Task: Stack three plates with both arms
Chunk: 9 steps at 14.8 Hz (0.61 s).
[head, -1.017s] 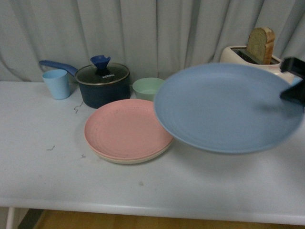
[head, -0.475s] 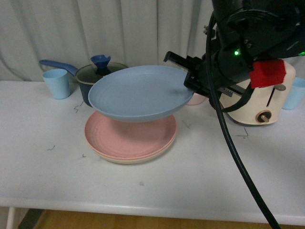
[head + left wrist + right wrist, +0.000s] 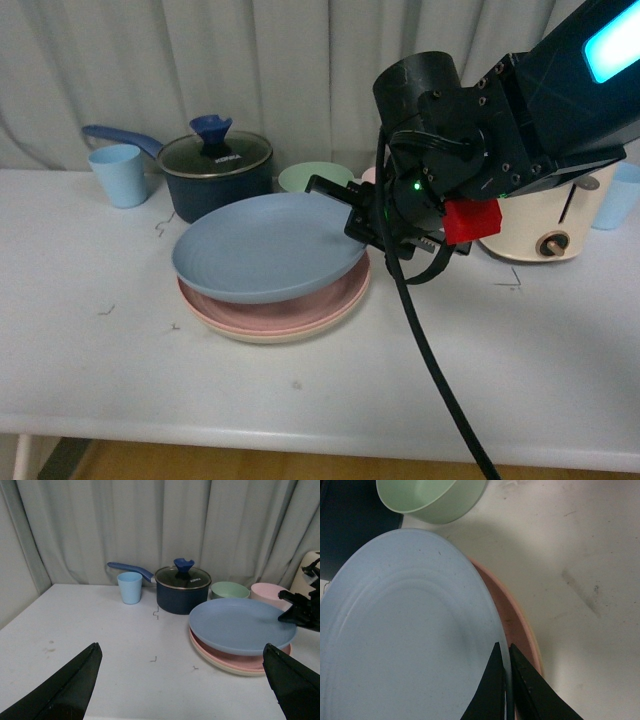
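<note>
The last plate is being set down: the right gripper (image 3: 352, 215) is pinched on the right-hand rim of the light blue plate (image 3: 265, 245), its two fingers closed narrowly over the edge in the right wrist view (image 3: 504, 687), and the plate sits tilted over the pink plate (image 3: 330, 300), which itself lies on the beige plate (image 3: 262, 338) near the middle of the white table (image 3: 120, 370). The blue plate's left side looks to be down on or just above the pink one, while the gripped right side is raised (whether the rims actually touch there I cannot tell). The left gripper (image 3: 180, 680) is spread wide and holds nothing, well to the near side of the stack. Next, I judge, the right arm needs to lower the held edge until the plate lies flat and centred, then part its fingers and draw away to the right without dragging the plate off. The green bowl (image 3: 312, 178) and the dark pot (image 3: 218, 180) stand just beyond the stack, so the retreat should stay clear of them.
</note>
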{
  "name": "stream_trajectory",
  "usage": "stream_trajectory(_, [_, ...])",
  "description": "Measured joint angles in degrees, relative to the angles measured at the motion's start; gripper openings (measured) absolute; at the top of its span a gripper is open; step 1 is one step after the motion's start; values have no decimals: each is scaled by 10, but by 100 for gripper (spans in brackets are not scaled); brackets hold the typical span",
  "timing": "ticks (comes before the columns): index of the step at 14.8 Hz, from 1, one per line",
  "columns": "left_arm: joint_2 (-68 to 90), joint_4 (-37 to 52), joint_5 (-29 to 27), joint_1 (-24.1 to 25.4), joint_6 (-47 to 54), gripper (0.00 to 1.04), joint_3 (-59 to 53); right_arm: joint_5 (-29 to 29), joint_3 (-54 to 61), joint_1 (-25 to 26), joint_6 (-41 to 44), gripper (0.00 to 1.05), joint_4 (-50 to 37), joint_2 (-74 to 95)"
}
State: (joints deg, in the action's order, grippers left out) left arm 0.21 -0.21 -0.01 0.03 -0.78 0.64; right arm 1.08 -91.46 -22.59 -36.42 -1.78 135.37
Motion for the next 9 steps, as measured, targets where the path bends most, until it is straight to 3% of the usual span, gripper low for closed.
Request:
stream_trajectory(2, [0, 0, 0, 0, 0, 98, 0, 3, -5, -3, 0, 3, 2, 7])
stream_trajectory(3, [0, 0, 0, 0, 0, 98, 0, 7, -5, -3, 2, 9, 1, 8])
stream_trajectory(9, [0, 0, 0, 0, 0, 98, 0, 18, 45, -1, 3, 80, -36, -47])
